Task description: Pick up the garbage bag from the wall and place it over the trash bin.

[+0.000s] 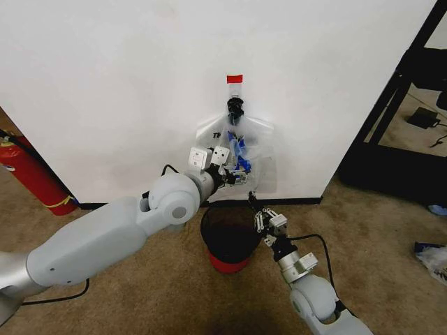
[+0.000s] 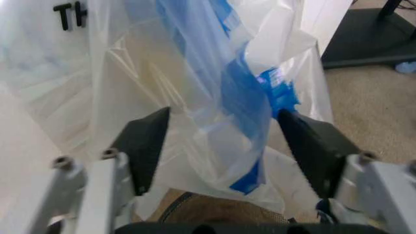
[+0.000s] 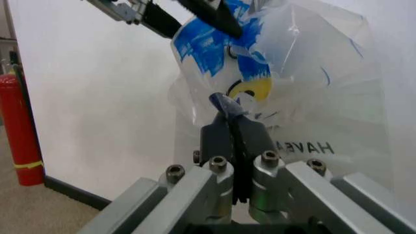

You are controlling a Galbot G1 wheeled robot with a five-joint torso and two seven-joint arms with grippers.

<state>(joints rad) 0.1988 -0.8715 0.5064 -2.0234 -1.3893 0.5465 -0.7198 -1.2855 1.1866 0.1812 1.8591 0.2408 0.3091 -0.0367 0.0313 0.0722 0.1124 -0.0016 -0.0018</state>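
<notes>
From the head view, the garbage bag (image 1: 248, 150) hangs on the wall (image 1: 126, 84) from a black hook (image 1: 235, 107), and a small red tape strip (image 1: 235, 79) is stuck just above the hook. The bag is crumpled, with blue patches near its middle. The left pincer (image 1: 234, 174) is raised to the lower left part of the bag, touching the plastic. Directly under the bag, the trash bin (image 1: 230, 241) stands on the carpet floor, close to the black baseboard (image 1: 279, 202). The right pincer (image 1: 254, 204) reaches up from the right side of the bin, its tip near the bottom edge of the bag. A red fire extinguisher (image 1: 31, 174) stands by the wall, well apart to the left.

In the left wrist view, the two black fingers (image 2: 143, 146) of the left pincer stand wide apart, and a fold of the bag with blue print hangs between them. The plastic is not squeezed; whether it touches the pads I cannot tell. The bin's mesh rim shows under the bag.

In the right wrist view, the right pincer (image 3: 232, 129) has its fingers pressed together, clamped on a small dark blue piece of the bag's edge. The bag rises behind it, showing the yellow smiley and mirrored black letters. The left pincer shows farther off at the bag's blue part.
</notes>
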